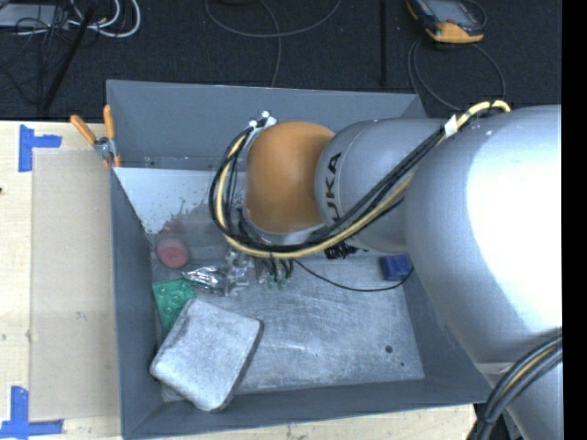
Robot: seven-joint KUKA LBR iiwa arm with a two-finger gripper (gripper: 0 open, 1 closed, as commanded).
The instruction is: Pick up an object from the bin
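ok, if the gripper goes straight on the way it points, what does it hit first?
Likely the green thing just left of the gripper. Depth is unclear, so it may meet the bin floor first.

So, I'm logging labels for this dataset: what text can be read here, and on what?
"KUKA": on the grey arm, running sideways beside its orange cover.
Pink disc, green piece, grey pad, blue piece: no readable text on any of them.
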